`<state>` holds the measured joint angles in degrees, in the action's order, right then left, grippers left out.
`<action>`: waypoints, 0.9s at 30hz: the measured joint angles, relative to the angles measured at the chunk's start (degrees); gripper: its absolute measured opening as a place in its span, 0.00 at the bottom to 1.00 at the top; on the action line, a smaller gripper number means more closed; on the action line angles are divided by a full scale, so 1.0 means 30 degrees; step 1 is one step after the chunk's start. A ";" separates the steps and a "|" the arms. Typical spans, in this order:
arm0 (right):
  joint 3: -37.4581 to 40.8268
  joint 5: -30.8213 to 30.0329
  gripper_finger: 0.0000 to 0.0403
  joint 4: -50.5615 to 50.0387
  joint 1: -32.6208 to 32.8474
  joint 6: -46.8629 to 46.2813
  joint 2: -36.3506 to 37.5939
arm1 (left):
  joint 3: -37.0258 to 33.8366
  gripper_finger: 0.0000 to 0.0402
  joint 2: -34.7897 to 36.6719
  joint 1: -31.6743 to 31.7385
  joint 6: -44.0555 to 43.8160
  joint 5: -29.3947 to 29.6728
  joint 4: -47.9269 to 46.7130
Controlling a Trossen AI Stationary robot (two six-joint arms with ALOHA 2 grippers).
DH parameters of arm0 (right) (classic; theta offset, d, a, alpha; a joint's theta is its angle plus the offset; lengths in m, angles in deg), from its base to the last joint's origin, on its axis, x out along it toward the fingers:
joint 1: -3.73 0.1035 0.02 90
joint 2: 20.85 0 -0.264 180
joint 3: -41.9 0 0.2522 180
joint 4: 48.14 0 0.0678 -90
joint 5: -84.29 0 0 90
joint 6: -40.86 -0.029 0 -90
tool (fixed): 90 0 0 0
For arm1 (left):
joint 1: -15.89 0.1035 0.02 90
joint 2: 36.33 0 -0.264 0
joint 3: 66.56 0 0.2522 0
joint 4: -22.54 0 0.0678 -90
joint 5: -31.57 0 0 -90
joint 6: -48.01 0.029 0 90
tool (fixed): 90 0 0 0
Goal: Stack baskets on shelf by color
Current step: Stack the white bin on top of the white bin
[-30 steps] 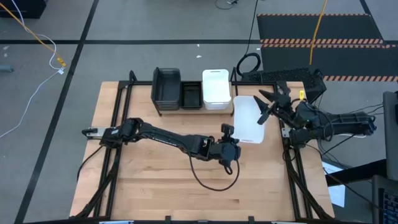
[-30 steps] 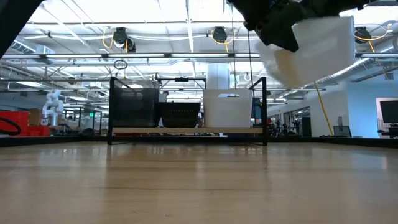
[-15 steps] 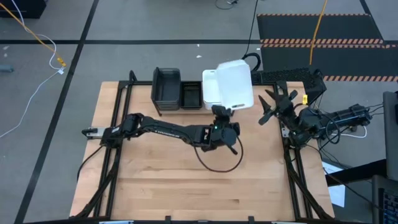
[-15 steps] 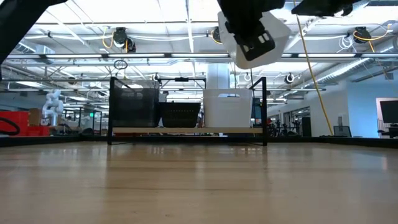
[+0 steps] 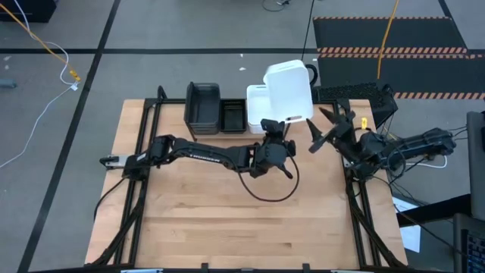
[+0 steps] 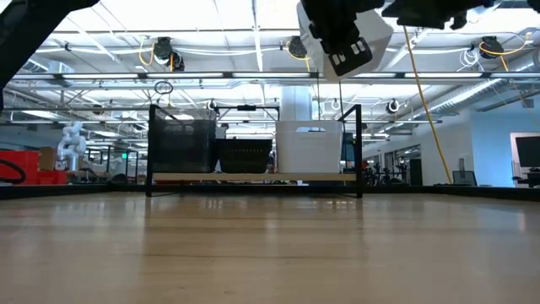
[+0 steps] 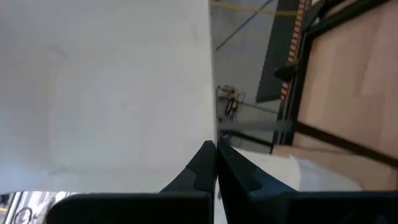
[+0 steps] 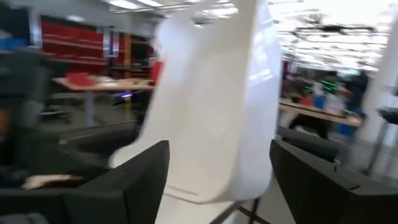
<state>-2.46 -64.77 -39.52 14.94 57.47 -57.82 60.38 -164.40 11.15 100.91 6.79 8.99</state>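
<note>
My left gripper (image 5: 274, 126) is shut on a white basket (image 5: 289, 91), which it holds high over the right end of the shelf (image 5: 198, 135). In the low view this basket (image 6: 351, 38) hangs well above the shelf (image 6: 253, 177). On the shelf board stand a dark grey basket (image 5: 203, 105), a black mesh basket (image 5: 233, 116) and another white basket (image 5: 260, 114), each on its bottom. My right gripper (image 5: 323, 129) is open near the table's right edge. It points at the held basket (image 8: 211, 106) and stays apart from it. My left gripper pinches one thin wall of the white basket at its rim (image 7: 210, 134) between the two fingers (image 7: 200, 168). It comes at the basket's near side (image 5: 282, 119) from the table's near side. The basket is lifted clear and tilted, above the shelf's right end.
Black metal frame rails run along the table's left (image 5: 140, 163) and right (image 5: 362, 205) sides. Bare wooden table top (image 5: 227, 220) lies near of the arms. Cables and a striped mat (image 5: 394, 49) are on the floor beyond the far edge.
My left gripper has carried the white basket from beside the right gripper toward the table's far edge and upward, to above the shelf's right end. The basket has turned and tipped on the way. My right gripper has stayed open near the right edge.
</note>
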 joint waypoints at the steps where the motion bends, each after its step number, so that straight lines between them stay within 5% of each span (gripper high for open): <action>1: 0.0138 -0.0278 0.68 0.0312 -0.0232 -0.0024 -0.0098 | 0.0000 0.02 0.0000 -0.0045 0.0255 -0.0185 0.0321; 8: 0.0643 -0.0275 0.55 0.0477 -0.1803 0.0065 -0.0154 | 0.0000 0.02 0.0000 -0.0363 0.1328 -0.2684 0.0974; 16: 0.0636 -0.1070 0.05 -0.0198 -0.1837 0.2062 0.0239 | 0.0000 0.02 0.0000 -0.0535 0.1321 -0.3613 0.0831; 22: 0.0651 -0.3457 0.01 -0.2745 -0.1818 0.4882 0.1451 | 0.0007 0.10 -0.0007 -0.1652 0.3510 -0.3795 -0.0026; 27: 0.0637 -0.2928 0.00 -0.4865 -0.1831 0.4970 0.2461 | 0.0015 0.28 0.0102 -0.2607 0.3745 -0.5137 0.0033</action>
<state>-0.55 -73.56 -54.11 9.45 72.38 -50.43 60.43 -164.10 3.33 112.14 -8.62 9.09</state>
